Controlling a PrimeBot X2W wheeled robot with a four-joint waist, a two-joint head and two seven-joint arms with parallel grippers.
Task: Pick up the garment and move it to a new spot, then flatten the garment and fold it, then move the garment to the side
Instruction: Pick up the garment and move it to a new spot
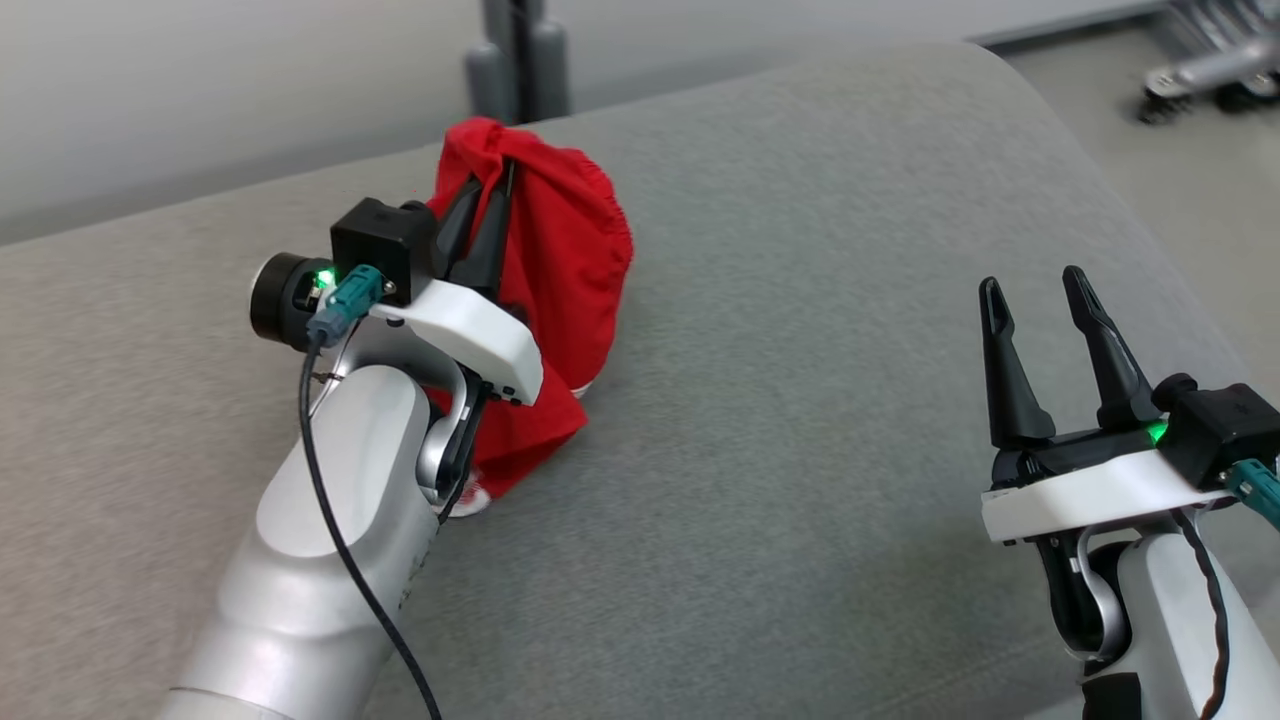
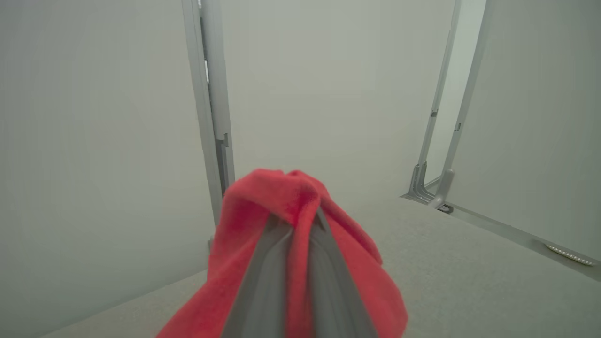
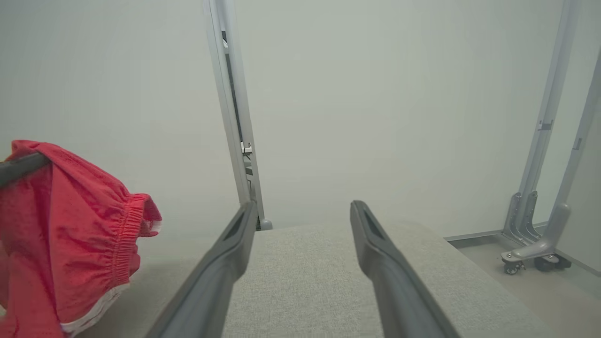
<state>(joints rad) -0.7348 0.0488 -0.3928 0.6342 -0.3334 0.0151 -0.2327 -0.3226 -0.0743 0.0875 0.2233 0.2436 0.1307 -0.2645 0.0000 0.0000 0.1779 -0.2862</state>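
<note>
While the right gripper (image 1: 1033, 280) hovers over the near right part of the grey padded table (image 1: 800, 480), its two dark fingers stand spread apart with nothing between them, and the right wrist view shows the same gap (image 3: 303, 209) with bare grey cloth beyond it. Farther in, over the table's left half, the pale left forearm reaches up and away from the near edge, and the left gripper (image 1: 492, 182) has its fingers pressed together on a bunched fold of the red garment (image 1: 575, 250). From that pinch the garment hangs down in a loose drape above the left middle of the table, its gathered elastic edge (image 3: 124, 230) turned toward the table's right side and a white trim (image 1: 470, 498) showing at its lowest corner; whether that corner touches the table I cannot tell. Seen from the left wrist, red cloth (image 2: 263, 197) wraps over both fingertips. Past the table's far edge stands a grey upright post (image 1: 520, 50) against a pale wall, and off the far right corner sits a wheeled metal foot (image 1: 1200, 75) on the floor.
</note>
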